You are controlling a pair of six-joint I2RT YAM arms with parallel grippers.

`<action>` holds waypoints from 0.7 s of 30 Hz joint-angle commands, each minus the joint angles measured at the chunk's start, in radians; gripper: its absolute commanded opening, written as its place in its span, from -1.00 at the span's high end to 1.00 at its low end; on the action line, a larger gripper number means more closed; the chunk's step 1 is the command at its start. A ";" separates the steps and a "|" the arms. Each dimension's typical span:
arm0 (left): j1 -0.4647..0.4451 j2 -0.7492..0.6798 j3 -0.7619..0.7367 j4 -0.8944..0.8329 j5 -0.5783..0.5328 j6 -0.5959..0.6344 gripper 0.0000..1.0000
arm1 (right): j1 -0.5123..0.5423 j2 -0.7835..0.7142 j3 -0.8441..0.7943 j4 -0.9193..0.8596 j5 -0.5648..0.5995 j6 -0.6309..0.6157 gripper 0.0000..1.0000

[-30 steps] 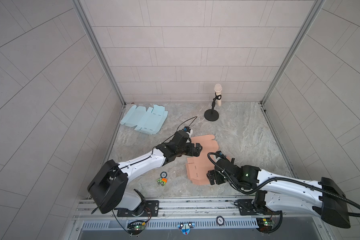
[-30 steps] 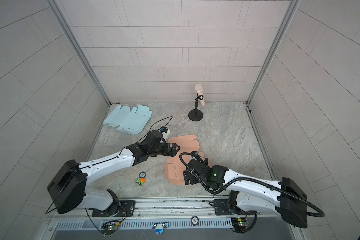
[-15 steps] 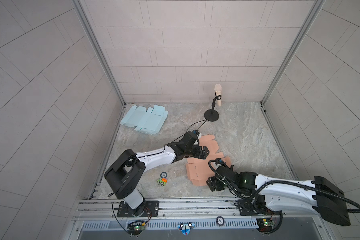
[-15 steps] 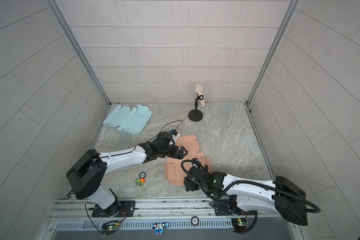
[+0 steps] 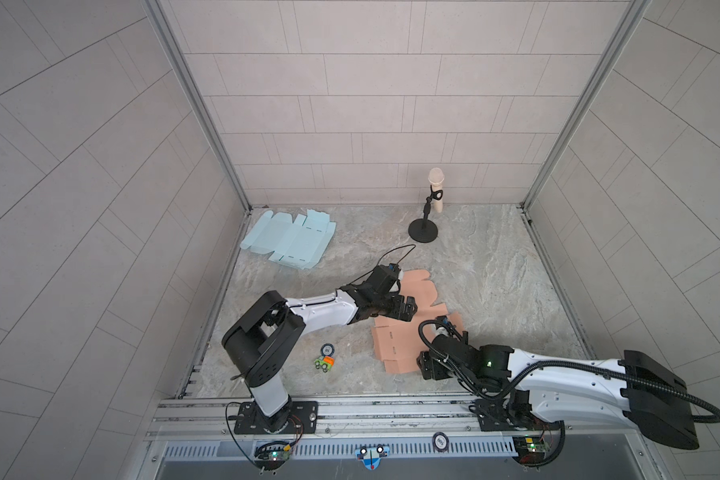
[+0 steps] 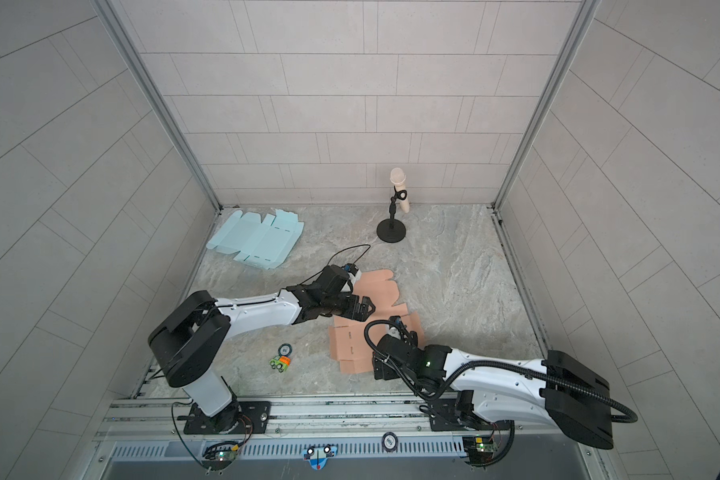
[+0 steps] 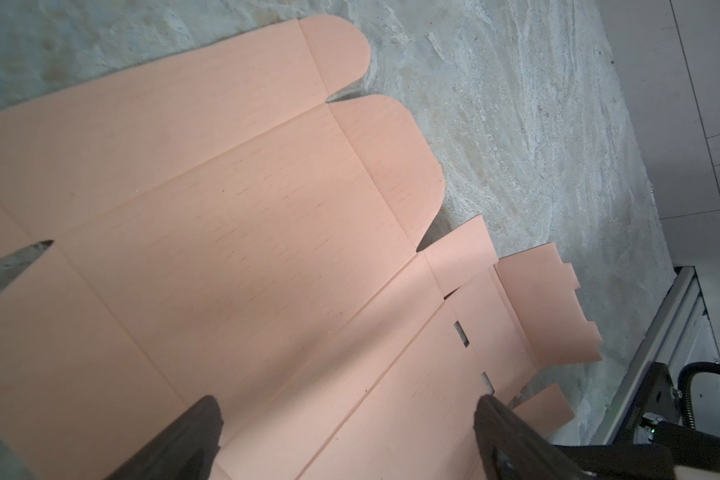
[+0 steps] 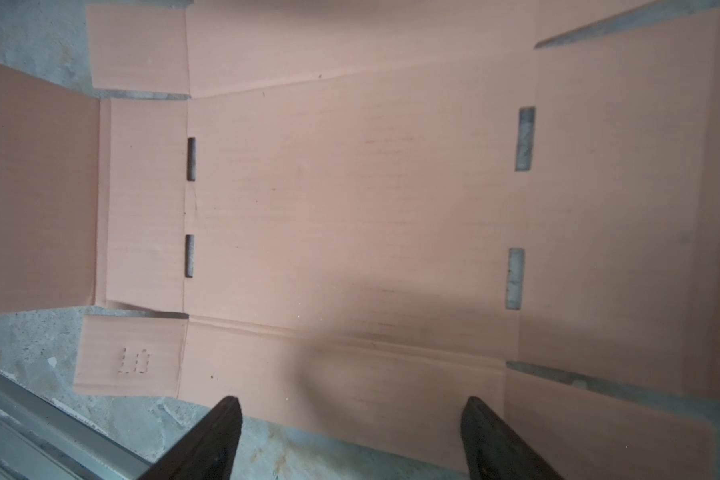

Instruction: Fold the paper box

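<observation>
Flat salmon-pink cardboard box blank [image 5: 395, 345] lay on grey marbled bench [image 5: 495, 270]. My left end effector [image 5: 406, 309] was spread above it; right end effector [image 5: 427, 365] spread at its edge.

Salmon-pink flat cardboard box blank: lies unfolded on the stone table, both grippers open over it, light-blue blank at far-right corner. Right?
One error: the light-blue flat cardboard blank sits at the far-left corner of the stone-patterned table, in both top views. The salmon-pink flat cardboard box blank does lie unfolded, left gripper and right gripper open over it.
</observation>
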 commanded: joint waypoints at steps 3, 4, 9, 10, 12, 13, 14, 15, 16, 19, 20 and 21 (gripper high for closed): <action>0.002 -0.026 -0.059 0.010 -0.052 0.005 -0.99 | -0.076 -0.029 -0.021 -0.038 0.045 -0.029 -0.70; 0.004 -0.029 -0.072 0.017 -0.051 0.001 -0.99 | -0.106 -0.030 -0.025 -0.031 0.032 -0.047 -0.69; 0.007 -0.068 -0.122 0.021 -0.070 0.001 -0.99 | -0.233 -0.045 -0.023 -0.031 -0.010 -0.127 -0.63; 0.008 -0.074 -0.132 0.021 -0.074 0.001 -0.99 | -0.257 -0.047 -0.019 -0.030 -0.016 -0.143 -0.63; 0.009 -0.083 -0.147 0.025 -0.077 -0.001 -0.99 | -0.295 -0.040 -0.009 -0.021 -0.027 -0.172 -0.62; 0.008 -0.084 -0.156 0.029 -0.077 -0.002 -0.99 | -0.319 -0.029 0.000 -0.018 -0.031 -0.193 -0.62; 0.008 -0.086 -0.163 0.034 -0.076 -0.005 -0.99 | -0.350 -0.008 0.012 -0.014 -0.038 -0.219 -0.62; 0.008 -0.085 -0.171 0.038 -0.075 -0.008 -0.98 | -0.373 0.013 0.021 -0.004 -0.053 -0.241 -0.61; 0.008 -0.086 -0.176 0.042 -0.072 -0.011 -0.98 | -0.401 0.036 0.033 0.005 -0.070 -0.262 -0.61; 0.006 -0.095 -0.200 0.053 -0.067 -0.017 -0.97 | -0.468 0.124 0.089 0.019 -0.101 -0.325 -0.59; 0.006 -0.101 -0.209 0.054 -0.064 -0.017 -0.98 | -0.481 0.152 0.108 0.019 -0.105 -0.345 -0.59; 0.003 -0.109 -0.218 0.055 -0.061 -0.017 -0.98 | -0.490 0.176 0.129 0.020 -0.107 -0.361 -0.59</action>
